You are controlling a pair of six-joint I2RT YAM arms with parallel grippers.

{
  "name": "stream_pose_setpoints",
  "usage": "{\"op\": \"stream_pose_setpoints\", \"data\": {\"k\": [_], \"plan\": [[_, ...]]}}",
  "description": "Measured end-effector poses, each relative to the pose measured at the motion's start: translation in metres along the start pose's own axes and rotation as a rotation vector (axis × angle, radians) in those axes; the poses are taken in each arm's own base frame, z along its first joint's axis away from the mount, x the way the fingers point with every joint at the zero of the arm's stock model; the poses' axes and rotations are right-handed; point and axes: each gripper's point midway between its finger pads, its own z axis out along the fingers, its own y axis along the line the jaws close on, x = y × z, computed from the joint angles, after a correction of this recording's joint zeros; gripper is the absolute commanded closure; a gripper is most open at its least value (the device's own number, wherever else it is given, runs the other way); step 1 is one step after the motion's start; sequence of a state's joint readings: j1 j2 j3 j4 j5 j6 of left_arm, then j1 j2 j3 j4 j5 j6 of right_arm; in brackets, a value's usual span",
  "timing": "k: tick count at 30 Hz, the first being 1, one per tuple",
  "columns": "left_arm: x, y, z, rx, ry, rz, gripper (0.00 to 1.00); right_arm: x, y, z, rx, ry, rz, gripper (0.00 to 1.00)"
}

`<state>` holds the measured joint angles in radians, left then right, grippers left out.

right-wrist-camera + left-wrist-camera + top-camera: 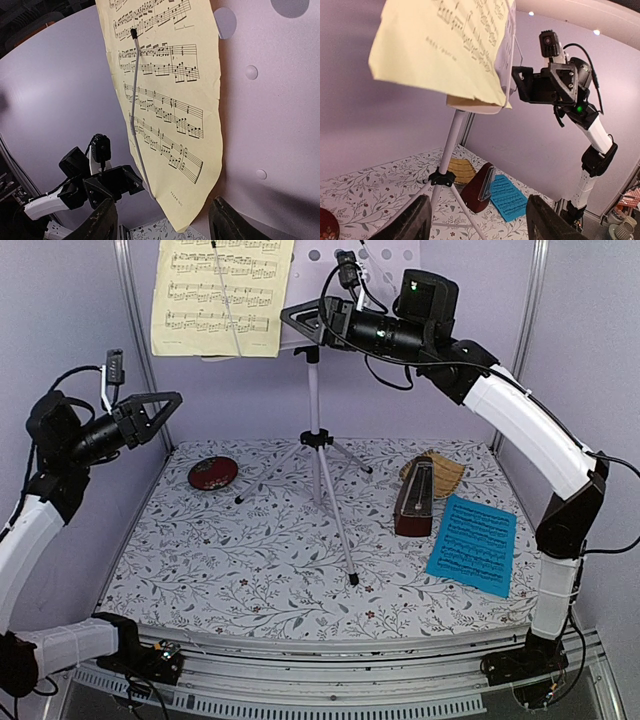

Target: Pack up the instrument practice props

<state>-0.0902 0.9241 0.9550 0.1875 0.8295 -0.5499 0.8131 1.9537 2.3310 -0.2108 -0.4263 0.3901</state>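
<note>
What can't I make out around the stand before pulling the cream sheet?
- Cream sheet, top part: cut off by the top view's upper edge.
- Stand desk, lower edge: top view, right gripper covers it.
- Tan object: top and left wrist views, half hidden behind metronome.
- Blue sheet, notation: too small to read.

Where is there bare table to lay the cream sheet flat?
Biggest free patch: front left, between the red dish, the front leg of the tripod and the near edge. A narrower strip lies between that leg and the blue sheet. Right rear is crowded: metronome, woven piece and blue sheet sit close together.
</note>
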Motion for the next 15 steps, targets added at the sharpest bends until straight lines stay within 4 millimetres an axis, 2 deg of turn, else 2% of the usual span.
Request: {"op": "stream_pose_setpoints", "data": {"k": [4, 6, 9, 12, 15], "plan": [[-0.015, -0.013, -0.005, 0.004, -0.028, 0.056, 0.26, 0.006, 0.004, 0.002, -0.042, 0.019, 0.020, 0.34], [-0.026, -0.018, -0.008, -0.008, -0.049, 0.088, 0.26, 0.009, 0.004, 0.002, -0.048, 0.021, 0.016, 0.32], [-0.037, -0.021, -0.008, -0.002, -0.074, 0.115, 0.29, 0.026, 0.001, 0.002, -0.035, 0.055, 0.014, 0.30], [-0.034, -0.017, -0.004, 0.020, -0.087, 0.128, 0.35, 0.041, 0.001, -0.002, -0.013, 0.084, -0.009, 0.27], [-0.012, 0.000, 0.001, 0.020, -0.076, 0.114, 0.37, 0.050, 0.012, -0.015, -0.001, 0.102, -0.043, 0.25]]}}
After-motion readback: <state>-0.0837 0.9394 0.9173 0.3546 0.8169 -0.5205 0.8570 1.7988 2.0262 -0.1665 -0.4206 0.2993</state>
